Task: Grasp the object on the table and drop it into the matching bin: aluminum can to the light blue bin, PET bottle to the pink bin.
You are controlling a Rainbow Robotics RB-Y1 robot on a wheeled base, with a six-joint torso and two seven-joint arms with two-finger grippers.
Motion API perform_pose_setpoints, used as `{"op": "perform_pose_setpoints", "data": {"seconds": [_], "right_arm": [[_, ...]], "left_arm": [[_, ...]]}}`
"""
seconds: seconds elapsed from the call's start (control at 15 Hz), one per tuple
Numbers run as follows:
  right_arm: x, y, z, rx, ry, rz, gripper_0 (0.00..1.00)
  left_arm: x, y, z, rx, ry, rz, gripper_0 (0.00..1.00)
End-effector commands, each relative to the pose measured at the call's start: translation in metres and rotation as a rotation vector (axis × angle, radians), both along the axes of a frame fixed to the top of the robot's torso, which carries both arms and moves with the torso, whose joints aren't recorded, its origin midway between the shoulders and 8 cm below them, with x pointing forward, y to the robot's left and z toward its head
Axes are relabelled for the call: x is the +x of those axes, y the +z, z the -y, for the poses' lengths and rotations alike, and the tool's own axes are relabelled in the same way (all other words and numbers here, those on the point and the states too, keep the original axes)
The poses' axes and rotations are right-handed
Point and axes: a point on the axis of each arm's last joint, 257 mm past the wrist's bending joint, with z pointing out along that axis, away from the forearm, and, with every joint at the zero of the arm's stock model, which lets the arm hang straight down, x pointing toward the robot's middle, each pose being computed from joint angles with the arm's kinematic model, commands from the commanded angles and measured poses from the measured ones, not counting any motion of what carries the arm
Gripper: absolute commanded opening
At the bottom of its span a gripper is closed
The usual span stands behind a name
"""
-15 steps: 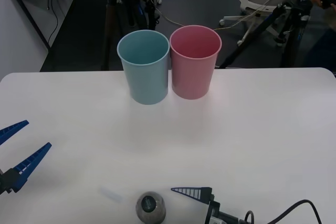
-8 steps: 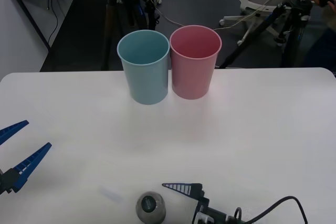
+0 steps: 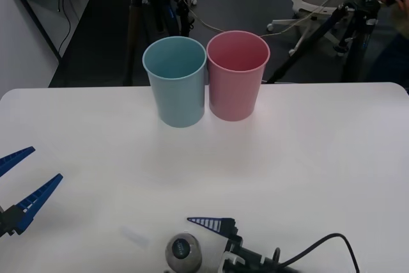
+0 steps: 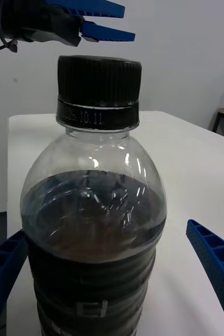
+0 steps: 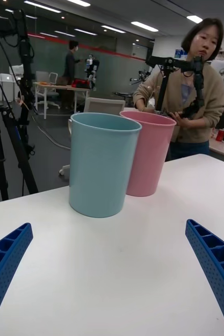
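My left tool (image 3: 22, 190) waits spread open and empty, well left of the bottle (image 3: 183, 253), out of the way. The bottle stands upright on the white tabletop (image 3: 307, 158), near its front edge, between the spread fingers of my right tool (image 4: 112, 273), not yet clamped. Far behind the bottle, the blue bin (image 3: 175, 81) and pink bin (image 3: 236, 75) touch; tripods crowd the office beyond.

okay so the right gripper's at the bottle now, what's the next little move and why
Probably close the right gripper on the PET bottle. The bottle stands upright on the table between its open fingers, and neither seems to touch it yet. The left gripper waits open at the table's left edge.
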Motion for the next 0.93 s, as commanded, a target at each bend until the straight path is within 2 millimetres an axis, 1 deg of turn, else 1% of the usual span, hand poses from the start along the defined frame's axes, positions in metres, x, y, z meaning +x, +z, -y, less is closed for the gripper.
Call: {"op": "perform_pose_setpoints", "data": {"seconds": [0.07,0.4,0.47,0.53,0.6,0.67,0.8,0.93], "right_arm": [[0.0019,0.0012,-0.0051,0.003,-0.006,-0.001,1.0],[0.0036,0.0041,-0.0077,0.003,0.002,0.01,1.0],[0.0042,0.0039,-0.0075,0.003,0.0,0.009,0.79],[0.0042,0.0041,-0.0072,0.003,0.0,0.01,0.53],[0.0043,0.0045,-0.0077,0.004,0.0,0.01,0.2],[0.0043,0.0045,-0.0077,0.003,0.0,0.012,0.11],[0.0043,0.0045,-0.0077,0.003,0.0,0.012,0.05],[0.0049,0.0046,-0.0072,0.003,-0.001,0.012,0.03]], "left_arm": [[0.0,0.0,0.0,0.0,0.0,0.0,1.0],[0.0,0.0,0.0,0.0,0.0,0.0,1.0],[0.0,0.0,0.0,0.0,0.0,0.0,1.0],[0.0,0.0,0.0,0.0,0.0,0.0,1.0],[0.0,0.0,0.0,0.0,0.0,0.0,1.0],[0.0,0.0,0.0,0.0,0.0,0.0,1.0],[0.0,0.0,0.0,0.0,0.0,0.0,1.0],[0.0,0.0,0.0,0.0,0.0,0.0,1.0]]}}
